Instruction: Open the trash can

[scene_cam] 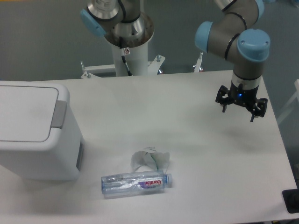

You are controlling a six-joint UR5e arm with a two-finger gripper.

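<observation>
The trash can (32,135) is a large white boxy bin at the left edge of the table. Its flat white lid (25,112) lies closed, with a grey rectangular tab (59,114) on its right side. My gripper (239,111) hangs above the right part of the table, far from the bin. Its dark fingers (224,107) point down and are spread apart with nothing between them.
A clear plastic bottle (135,183) lies on its side near the table's front, with a crumpled white tissue (150,160) just behind it. The arm's base column (130,51) stands at the back. A dark object (291,200) sits at the right front corner.
</observation>
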